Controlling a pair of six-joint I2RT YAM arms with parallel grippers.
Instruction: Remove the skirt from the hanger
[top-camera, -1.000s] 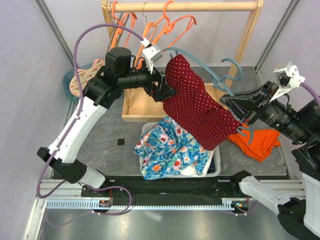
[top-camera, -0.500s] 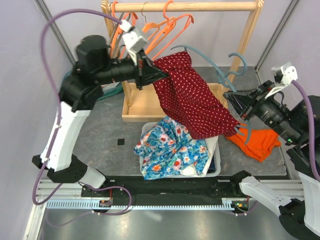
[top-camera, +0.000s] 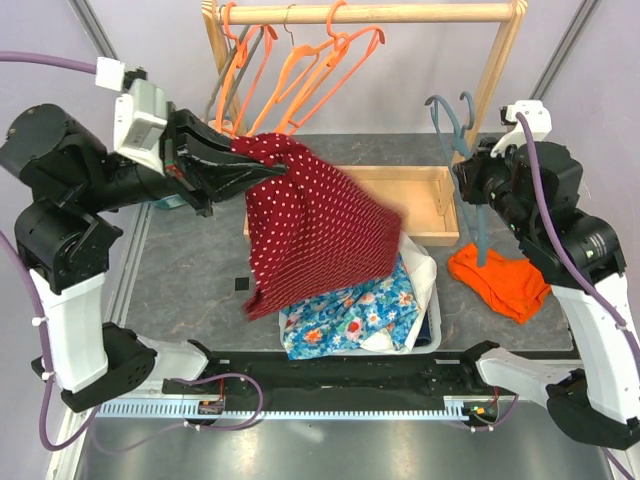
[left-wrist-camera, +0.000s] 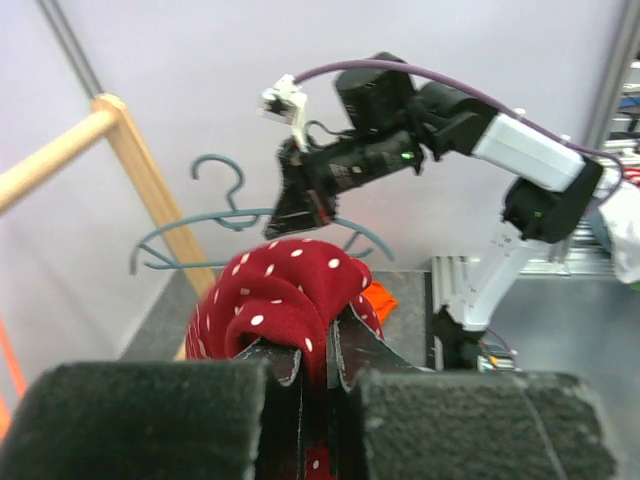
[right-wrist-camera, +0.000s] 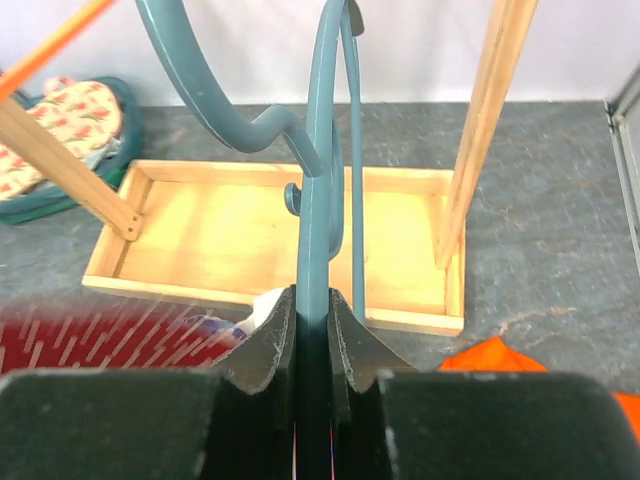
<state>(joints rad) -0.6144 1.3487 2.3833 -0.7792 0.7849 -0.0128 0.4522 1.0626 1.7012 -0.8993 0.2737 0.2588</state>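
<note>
From above, the left tool (top-camera: 243, 162) was raised over the left half of the surface (top-camera: 190, 270), its fingers pressed together on a bunched top corner of the skirt (top-camera: 310, 225), a dark red cloth with white dots. The skirt hung from that pinch and spread down to the right, its lower edge reaching the floral garment (top-camera: 345, 315) in the white bin (top-camera: 428, 305); its right border was blurred. The grey-blue hanger (top-camera: 445, 122) stood well apart on the right, hook up, gripped by the right tool (top-camera: 473, 185) above the orange garment (top-camera: 500, 280), with no cloth on it. Behind them, orange hangers (top-camera: 310, 60) hung on the wooden rack (top-camera: 380, 13). In the left wrist view, the left tool (left-wrist-camera: 328, 345) was clamped on a fold of the skirt (left-wrist-camera: 280, 300), which swelled up just beyond the fingertips. Farther off, the bare hanger (left-wrist-camera: 170, 240) was held by the right tool (left-wrist-camera: 292, 212), beside a post of the wooden rack (left-wrist-camera: 150, 190). In the right wrist view, the right tool (right-wrist-camera: 312, 320) pinched the hanger (right-wrist-camera: 315, 180) between its fingers, the hanger rising straight away from them over the wooden tray (right-wrist-camera: 230, 230). A blurred red strip of the skirt (right-wrist-camera: 100, 335) showed at lower left, apart from the tool, and a corner of the orange garment (right-wrist-camera: 490, 355) at lower right.
</note>
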